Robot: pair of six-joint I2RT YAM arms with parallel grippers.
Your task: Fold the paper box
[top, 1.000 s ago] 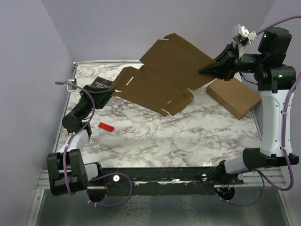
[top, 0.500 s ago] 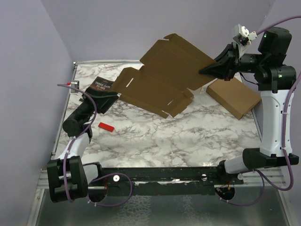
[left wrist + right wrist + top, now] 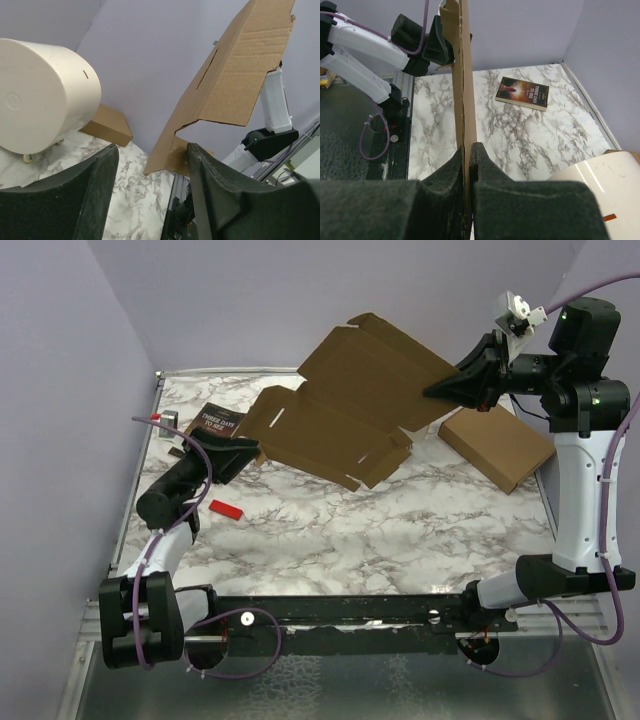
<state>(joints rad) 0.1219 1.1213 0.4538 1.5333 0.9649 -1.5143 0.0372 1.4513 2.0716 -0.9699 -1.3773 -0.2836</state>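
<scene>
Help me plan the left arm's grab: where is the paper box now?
In the top view the paper box hangs unfolded above the far middle of the table, one edge clamped in the right pincer, its left end near the open left pincer.

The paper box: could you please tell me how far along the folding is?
Done: the paper box is up off the table, pinched at its right edge by the shut right claw. In hand: the open left claw points at the sheet's left end, not gripping it. Left: every fold; the flaps and panels are spread as one open sheet.
</scene>
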